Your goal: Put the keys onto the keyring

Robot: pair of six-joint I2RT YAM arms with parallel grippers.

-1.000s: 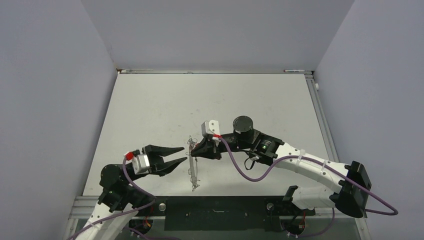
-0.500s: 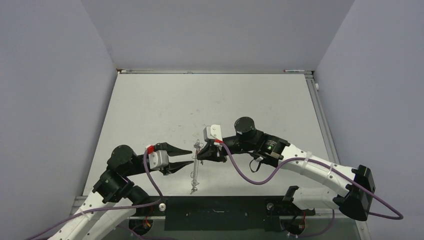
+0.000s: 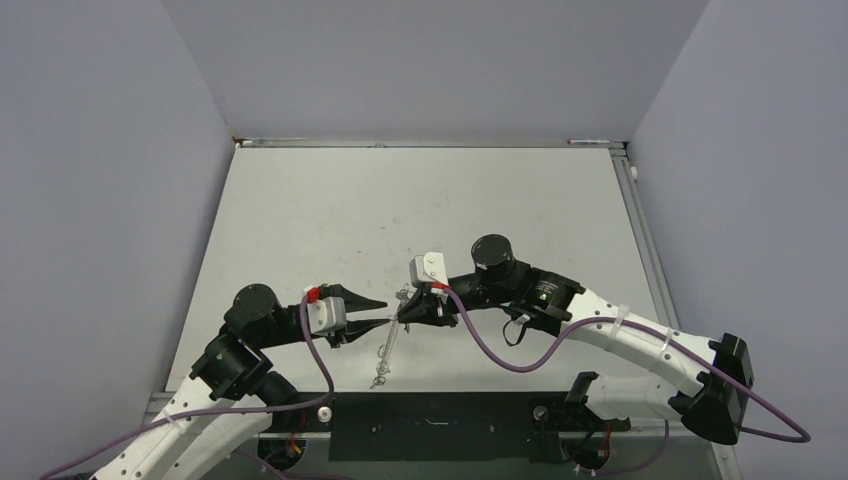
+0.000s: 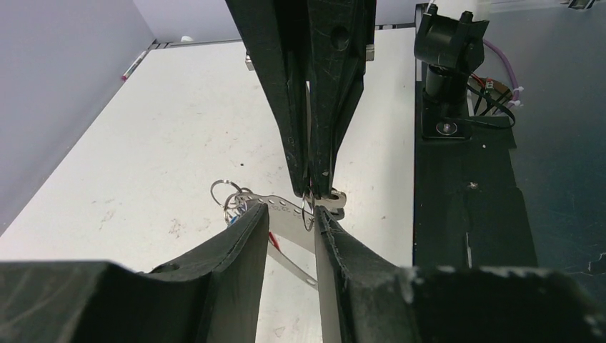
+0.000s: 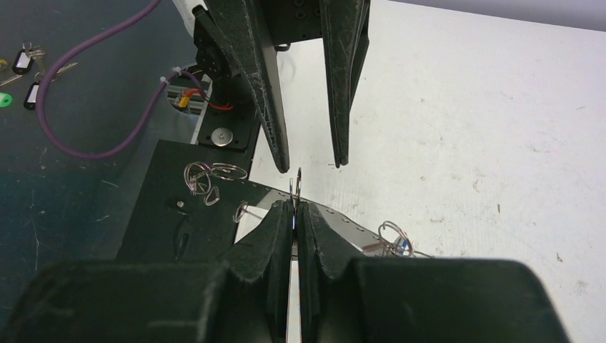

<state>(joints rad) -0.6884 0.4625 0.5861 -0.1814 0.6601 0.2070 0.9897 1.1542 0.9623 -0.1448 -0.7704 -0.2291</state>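
L gripper (image 3: 384,314), centre-left of top view, jaws narrowly apart either side of the keyring (image 5: 295,187). R gripper (image 5: 294,209) pinched tight on it, mid-frame. Wire looks thin, stiff, light, prob slippery; I'd grab the rim edge-on, clear of R's pinch.

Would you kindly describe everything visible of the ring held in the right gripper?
The ring is a thin silver wire loop, standing upright and seen edge-on from the right wrist. The right gripper is shut on its lower part, leaving the upper arc showing. It sits just over a perforated silver strip, above the white table. The left gripper, open, flanks it; whether they touch cannot be told.
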